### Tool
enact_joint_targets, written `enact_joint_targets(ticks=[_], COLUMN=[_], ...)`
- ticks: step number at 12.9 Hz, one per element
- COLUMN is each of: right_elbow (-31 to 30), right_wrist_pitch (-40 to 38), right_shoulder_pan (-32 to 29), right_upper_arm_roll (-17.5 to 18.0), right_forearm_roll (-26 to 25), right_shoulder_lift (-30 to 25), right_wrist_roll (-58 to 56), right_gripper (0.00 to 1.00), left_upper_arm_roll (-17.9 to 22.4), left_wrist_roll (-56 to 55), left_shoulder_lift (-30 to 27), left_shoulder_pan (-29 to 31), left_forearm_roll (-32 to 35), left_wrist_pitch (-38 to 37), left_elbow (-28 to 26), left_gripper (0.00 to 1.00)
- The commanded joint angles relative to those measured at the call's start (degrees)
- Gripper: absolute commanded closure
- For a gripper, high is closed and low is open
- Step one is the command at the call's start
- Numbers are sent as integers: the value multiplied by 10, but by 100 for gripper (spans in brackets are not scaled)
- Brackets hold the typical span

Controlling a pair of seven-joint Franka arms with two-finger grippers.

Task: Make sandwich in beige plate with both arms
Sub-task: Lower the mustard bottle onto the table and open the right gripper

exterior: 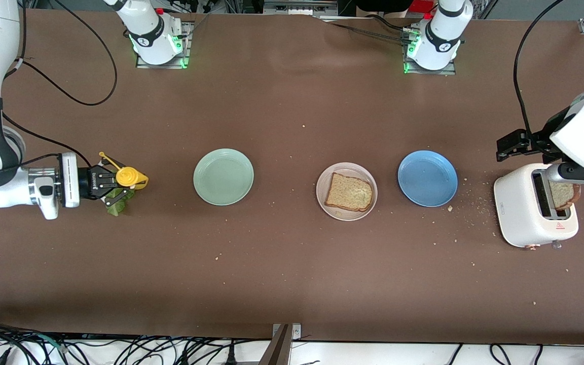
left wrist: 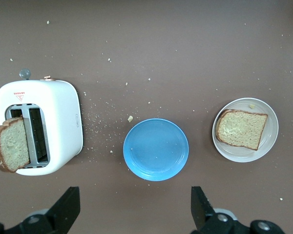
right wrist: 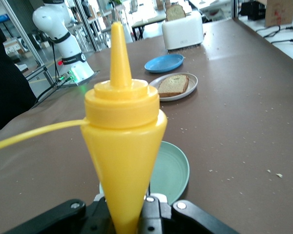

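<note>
The beige plate (exterior: 322,178) sits mid-table and holds one tan bread slice (exterior: 349,192); both also show in the left wrist view, plate (left wrist: 270,139) and slice (left wrist: 241,128). A second bread slice (exterior: 566,194) stands in a white toaster (exterior: 522,213), also seen in the left wrist view (left wrist: 10,144). My left gripper (exterior: 506,147) is open and empty in the air beside the toaster (left wrist: 135,208). My right gripper (exterior: 112,186) is shut on a yellow squeeze bottle (exterior: 131,177) at the right arm's end of the table. A green lettuce leaf (exterior: 116,203) shows just under it.
A mint-green plate (exterior: 223,177) lies between the bottle and the beige plate. A blue plate (exterior: 427,178) lies between the beige plate and the toaster. Crumbs are scattered around the toaster.
</note>
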Motion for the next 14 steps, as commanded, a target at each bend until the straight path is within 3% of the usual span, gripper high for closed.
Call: enact_joint_targets(ticks=[1,7,14], right_elbow=[-97,-111,-102], right_wrist_pitch=[7,16,17], right_shoulder_pan=[-9,-55,-66], right_upper_arm_roll=[3,2,2], right_forearm_roll=[60,66,81], right_shoulder_lift=[-19,69,127], right_wrist_roll=[-106,-258,-283], right_gripper=[100,100,100], left_upper_arm_roll=[-2,-2,-2], left_wrist_roll=[-3,-3,-3], left_shoulder_lift=[-8,-8,-8], left_shoulder_pan=[4,4,4], left_forearm_roll=[-10,-10,-11], left_wrist_pitch=[-7,-7,-7], left_elbow=[-3,-3,-3], left_gripper=[0,0,0])
